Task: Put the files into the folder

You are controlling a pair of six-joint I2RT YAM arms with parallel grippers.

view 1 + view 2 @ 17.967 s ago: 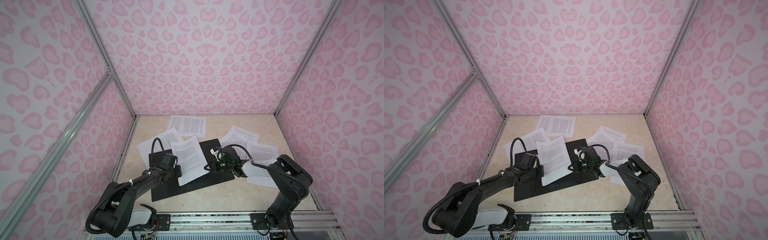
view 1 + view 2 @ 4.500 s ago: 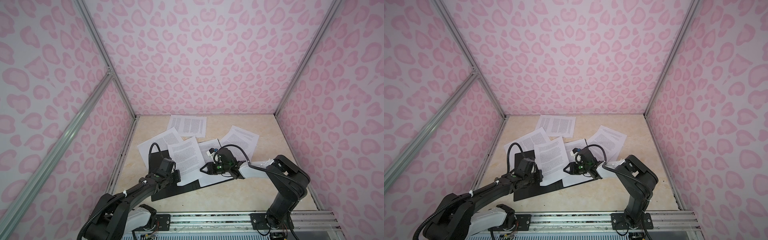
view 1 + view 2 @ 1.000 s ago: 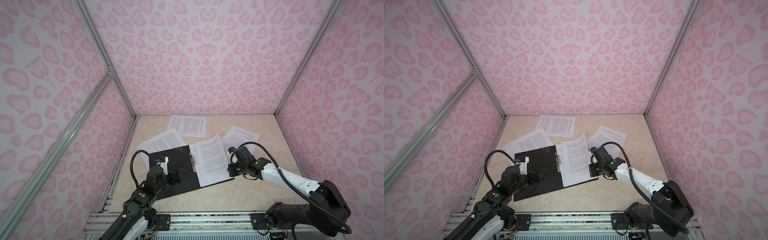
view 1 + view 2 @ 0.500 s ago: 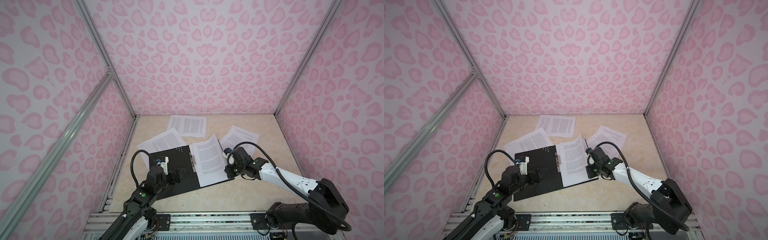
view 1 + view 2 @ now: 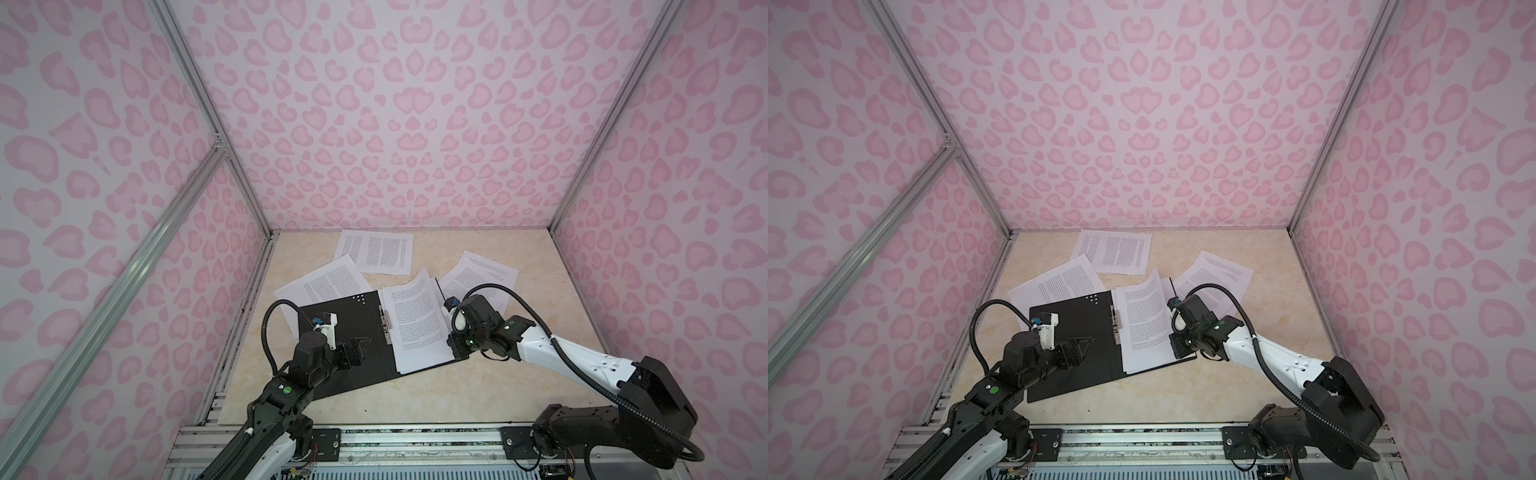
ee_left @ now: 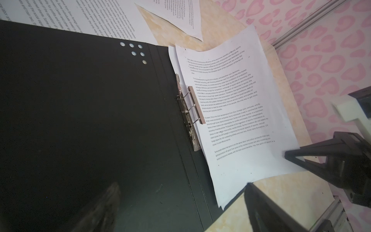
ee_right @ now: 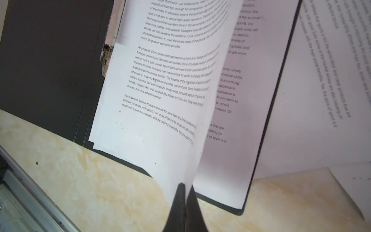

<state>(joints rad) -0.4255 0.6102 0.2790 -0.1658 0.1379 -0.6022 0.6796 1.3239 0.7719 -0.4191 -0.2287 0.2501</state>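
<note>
**Right gripper** (image 7: 181, 193): jaws pinched together on the near free edge of the top sheet (image 7: 160, 90). That side of the page is lifted and curls up off the pile. The gripper sits right of centre in both top views (image 5: 454, 347).

**Left gripper** (image 6: 267, 169): jaws spread wide, holding nothing. It hovers above the left half of the folder, lower left of centre in a top view (image 5: 360, 345).

**Top sheet**: white, dense black print. Its left margin lies by the spine and its right side is raised.

**Sheet below** (image 7: 230, 100): same print, lying flat on the folder's right half under the lifted page.

**Folder** (image 5: 345, 332): open and flat, black inside facing up, slightly askew in the lower middle of both top views.

**Clip** (image 6: 188, 118): metal, along the spine, with its bar over the left margin of the pages. Whether it presses on them cannot be told.

**Loose sheets**, four, all outside the folder:
- One (image 5: 376, 251) lies at upper centre by the back wall.
- One (image 5: 324, 282) lies to its lower left, with an edge tucked under the folder's far corner.
- Two overlapping ones lie to the upper right, partly hidden behind the right arm.

**Table** (image 5: 457, 395): beige, marbled.

**Walls** (image 5: 395, 104): pink, spotted, on three sides.
</note>
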